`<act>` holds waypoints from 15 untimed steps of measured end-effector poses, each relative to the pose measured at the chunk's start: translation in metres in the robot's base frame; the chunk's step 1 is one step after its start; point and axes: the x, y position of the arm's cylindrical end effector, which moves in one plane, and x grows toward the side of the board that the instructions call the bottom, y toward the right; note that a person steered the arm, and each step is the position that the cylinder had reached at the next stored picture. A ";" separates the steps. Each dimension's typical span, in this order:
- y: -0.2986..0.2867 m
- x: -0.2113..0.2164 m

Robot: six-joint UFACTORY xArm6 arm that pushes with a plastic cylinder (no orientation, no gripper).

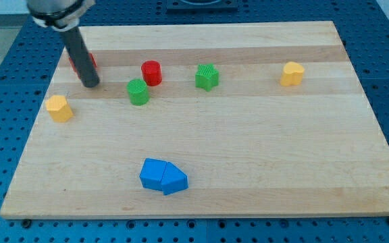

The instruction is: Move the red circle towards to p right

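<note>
- Red circle (152, 72) stands on the wooden board (248, 155), to the view's right of my tip (91, 84) and slightly above it, apart from it.
- My tip is a bare rod end with nothing to open or close; it holds nothing and touches no block that I can make out.
- A second red block (90, 61) sits just behind the rod, partly hidden, its shape unclear.
- Green cylinder (138, 92) lies right of my tip, just below-left of the red circle.
- Green block (207, 76) lies further right, and a yellow block (292, 73) far right.
- Another yellow block (59, 108) sits below-left of my tip.
- Two blue blocks (163, 176), touching, lie well below, toward the view's bottom.
</note>
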 end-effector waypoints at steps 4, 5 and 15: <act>0.185 -0.034; 0.155 -0.029; 0.287 -0.103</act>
